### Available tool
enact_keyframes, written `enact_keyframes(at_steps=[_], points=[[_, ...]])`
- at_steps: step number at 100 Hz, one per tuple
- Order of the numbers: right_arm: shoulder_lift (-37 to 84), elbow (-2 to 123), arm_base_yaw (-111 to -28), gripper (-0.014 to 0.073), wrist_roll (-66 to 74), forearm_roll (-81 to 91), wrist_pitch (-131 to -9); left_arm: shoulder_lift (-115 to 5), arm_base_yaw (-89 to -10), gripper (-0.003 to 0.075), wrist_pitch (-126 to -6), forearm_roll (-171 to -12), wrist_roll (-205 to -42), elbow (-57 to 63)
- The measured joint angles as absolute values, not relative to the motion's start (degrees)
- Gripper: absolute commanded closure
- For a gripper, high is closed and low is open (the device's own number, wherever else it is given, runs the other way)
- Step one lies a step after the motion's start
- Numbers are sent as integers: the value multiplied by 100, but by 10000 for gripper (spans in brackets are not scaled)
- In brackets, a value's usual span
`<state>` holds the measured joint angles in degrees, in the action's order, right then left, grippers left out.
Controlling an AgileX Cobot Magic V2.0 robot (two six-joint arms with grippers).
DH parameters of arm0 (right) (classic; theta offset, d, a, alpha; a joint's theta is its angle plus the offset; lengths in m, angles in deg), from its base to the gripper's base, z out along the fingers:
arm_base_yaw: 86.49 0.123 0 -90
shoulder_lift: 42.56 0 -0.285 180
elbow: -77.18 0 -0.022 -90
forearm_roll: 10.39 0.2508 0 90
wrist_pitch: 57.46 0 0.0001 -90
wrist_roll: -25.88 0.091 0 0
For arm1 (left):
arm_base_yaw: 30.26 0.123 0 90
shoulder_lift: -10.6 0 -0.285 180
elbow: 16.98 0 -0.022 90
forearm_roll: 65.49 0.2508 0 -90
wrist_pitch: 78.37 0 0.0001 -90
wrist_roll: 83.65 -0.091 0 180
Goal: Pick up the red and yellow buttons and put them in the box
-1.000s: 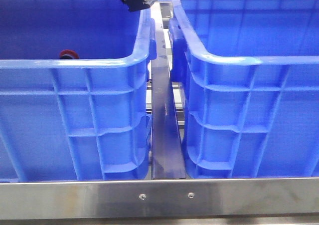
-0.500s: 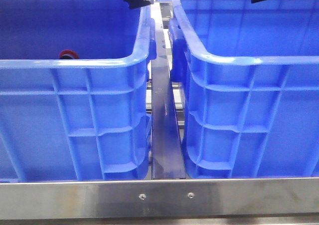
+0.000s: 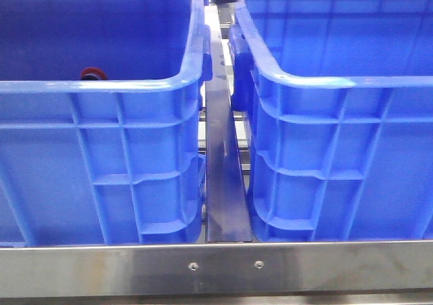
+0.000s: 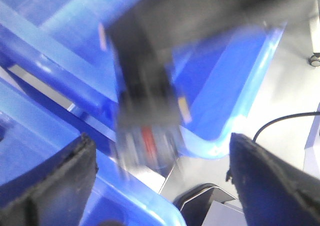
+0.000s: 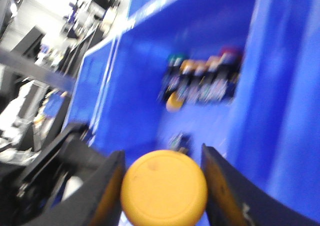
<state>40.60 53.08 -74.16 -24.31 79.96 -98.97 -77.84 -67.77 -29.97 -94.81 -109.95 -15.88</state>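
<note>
Item: yellow button [image 5: 164, 187], which you had clamped between the two fingers of the right claw [image 5: 162, 188], over the gap between the two blue crates. Left claw [image 4: 160, 186]: spread wide, holding nothing. Red button [image 3: 93, 73]: inside the left crate [image 3: 101, 88], low behind its near rim.
</note>
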Motion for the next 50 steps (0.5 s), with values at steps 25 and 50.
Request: enact_keyframes(at_steps=[25,50], points=[[4060,5527,-8333,483,-3735,7996,-9417,-7784,-6777,191,-2987,-9472,-10995,-1588],[4254,5527,-8473,483,-5227,8018,-7932,-7784,-6777,194,-2987,-9472,-10995,-1588]])
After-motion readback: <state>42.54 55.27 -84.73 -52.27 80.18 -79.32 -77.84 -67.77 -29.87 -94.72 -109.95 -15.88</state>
